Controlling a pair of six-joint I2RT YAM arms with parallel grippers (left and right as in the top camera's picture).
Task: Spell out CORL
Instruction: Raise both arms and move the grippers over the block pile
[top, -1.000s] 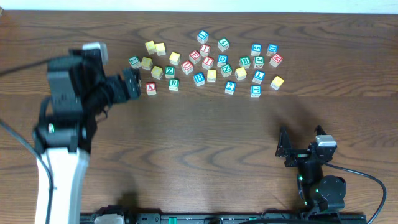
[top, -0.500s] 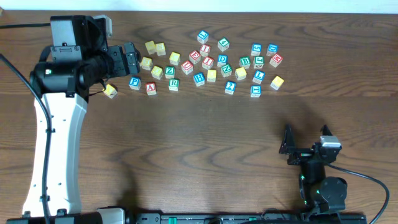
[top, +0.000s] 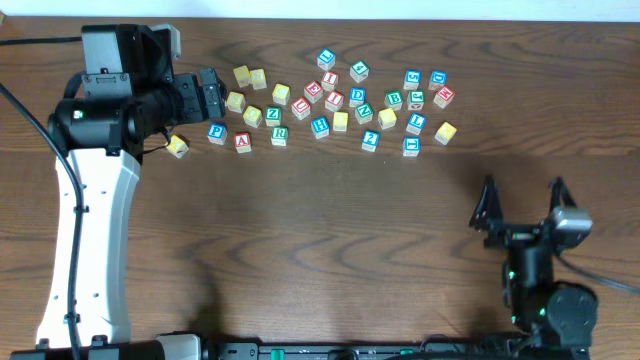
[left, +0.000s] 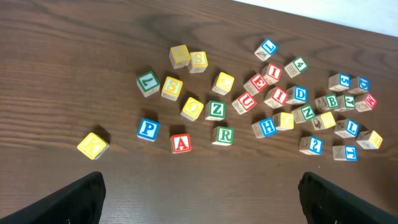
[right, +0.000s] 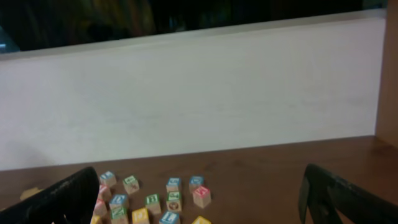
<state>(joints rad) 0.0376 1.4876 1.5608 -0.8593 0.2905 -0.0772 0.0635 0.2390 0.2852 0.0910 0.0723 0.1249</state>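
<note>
Many small wooden letter blocks lie scattered across the far half of the table. In the left wrist view I read a green R, a yellow O and blue L blocks. I cannot pick out a C. My left gripper is open and empty above the left end of the cluster; its fingertips frame bare wood in the left wrist view. My right gripper is open and empty, well in front of the blocks, and faces them in the right wrist view.
A yellow K, a blue P and a red A sit at the cluster's near-left edge. A pale wall rises behind the table's far edge. The near part of the wooden table is bare.
The left arm swung back toward the far left a second ago, uncovering the K and P blocks, and has since held still. The right gripper has shifted right and its fingers now show spread wide.
</note>
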